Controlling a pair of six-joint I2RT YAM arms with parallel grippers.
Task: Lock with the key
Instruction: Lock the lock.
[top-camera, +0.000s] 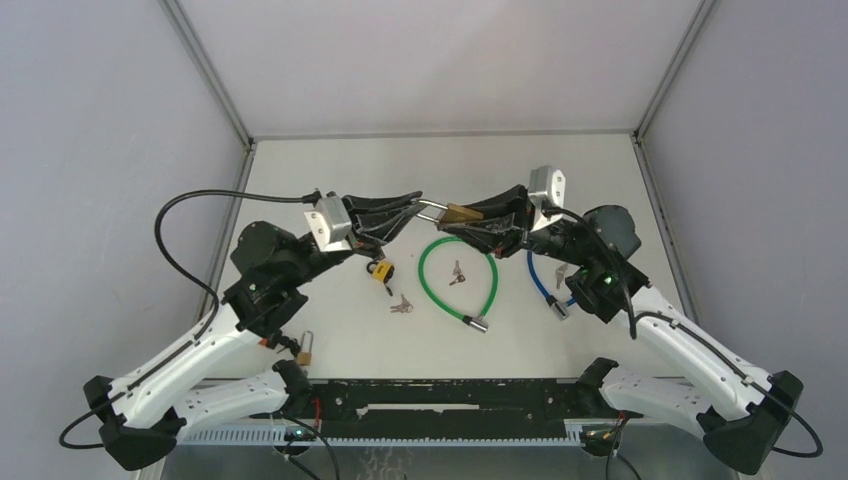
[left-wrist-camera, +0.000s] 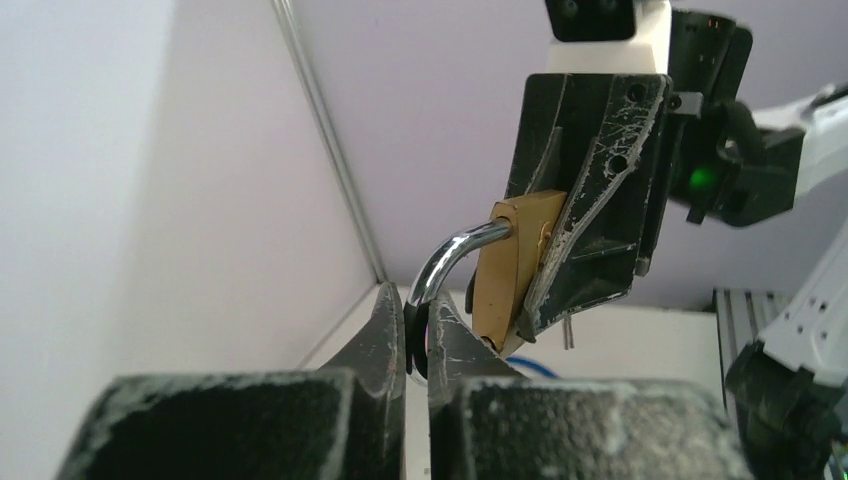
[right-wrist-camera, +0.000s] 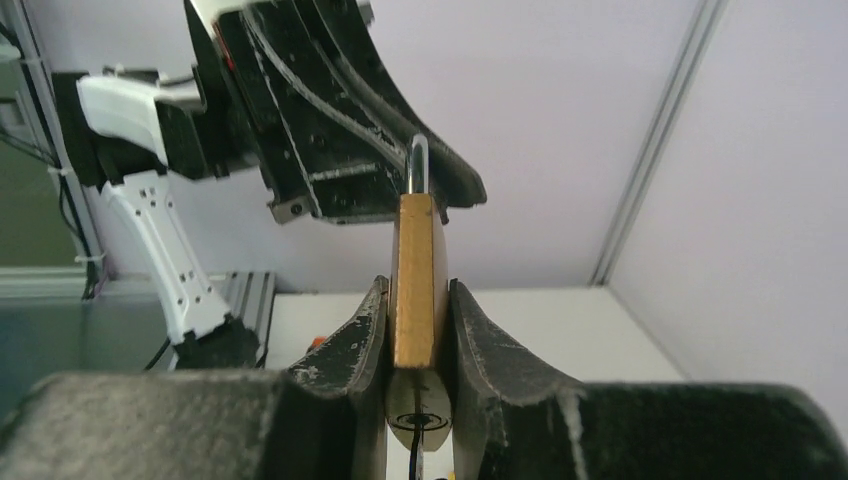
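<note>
Brass glints by the left base: a small padlock (top-camera: 304, 350) on the table (top-camera: 330, 180). Farther out (raised near the green cable lock (top-camera: 421, 268)) the right gripper (right-wrist-camera: 416, 290) clamps the held padlock (right-wrist-camera: 416, 250) by its body; the left gripper (left-wrist-camera: 412, 300) pinches shut on its shackle (left-wrist-camera: 460, 245).

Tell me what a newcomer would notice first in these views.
The brass padlock is held in mid-air above the middle of the table, between both arms. The right tool clamps its body and the left tool pinches its silver shackle. Below it on the table lies a bright green cable lock curled in a loop, with small keys inside the loop.
</note>
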